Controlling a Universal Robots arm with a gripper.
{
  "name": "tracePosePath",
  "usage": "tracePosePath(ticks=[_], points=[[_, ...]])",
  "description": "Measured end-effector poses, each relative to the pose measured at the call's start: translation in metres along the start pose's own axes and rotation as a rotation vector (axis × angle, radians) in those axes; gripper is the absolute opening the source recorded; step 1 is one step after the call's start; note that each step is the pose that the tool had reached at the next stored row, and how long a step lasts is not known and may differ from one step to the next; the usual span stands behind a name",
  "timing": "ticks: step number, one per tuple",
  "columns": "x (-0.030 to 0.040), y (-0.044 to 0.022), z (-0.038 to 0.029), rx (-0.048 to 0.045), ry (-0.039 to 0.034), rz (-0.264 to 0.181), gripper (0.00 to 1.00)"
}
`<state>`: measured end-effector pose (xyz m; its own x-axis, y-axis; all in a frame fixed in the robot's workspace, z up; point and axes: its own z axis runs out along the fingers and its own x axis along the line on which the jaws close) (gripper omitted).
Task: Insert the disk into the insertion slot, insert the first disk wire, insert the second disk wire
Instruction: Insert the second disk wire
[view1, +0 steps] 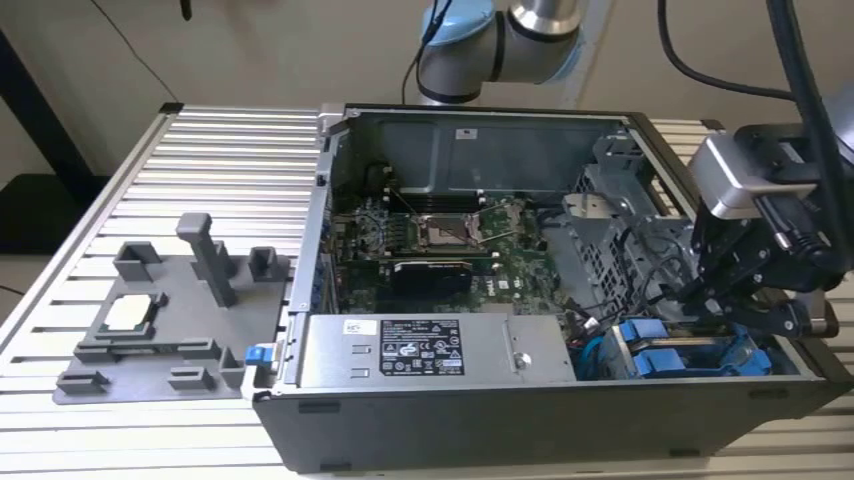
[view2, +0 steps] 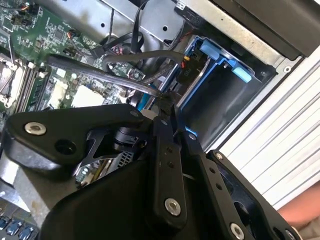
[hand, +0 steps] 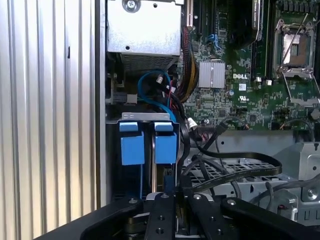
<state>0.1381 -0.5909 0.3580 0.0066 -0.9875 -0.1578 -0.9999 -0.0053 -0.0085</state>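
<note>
An open computer case (view1: 441, 400) lies on a ribbed metal table (view1: 214, 170), and the arm's gripper (view1: 707, 300) hangs at the right of the exterior view, lowered into the corner of the case that holds the drive cage (view1: 694, 355). Two blue carrier ends sit side by side in that cage; in the first wrist view they show as two blue tabs in the lower middle of the frame, the disk (hand: 165, 145) being one of them and the other blue carrier (hand: 132, 145) just beside it. Which of the two is the task's disk cannot be told with certainty. The insertion slot (hand: 150, 120) is the bay framed by grey sheet metal around those tabs.

In the second wrist view the gripper (view2: 167, 107) has its black fingers drawn narrow, close together, near a dark cable (view2: 100, 70) that runs across the upper left of the frame; whether they pinch the cable cannot be told. The blue carrier frame (view2: 220, 57) lies just beyond the fingertips. In the exterior view, a grey parts tray (view1: 160, 320) rests at the lower left, right beside the case. The silver power supply (view1: 427, 350) sits along the case's near edge.
</note>
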Motion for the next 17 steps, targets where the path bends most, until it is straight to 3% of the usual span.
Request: tracePosePath(ticks=[17], points=[[0.0014, -0.0016, 0.0087, 0.0057, -0.0007, 0.030, 0.16]])
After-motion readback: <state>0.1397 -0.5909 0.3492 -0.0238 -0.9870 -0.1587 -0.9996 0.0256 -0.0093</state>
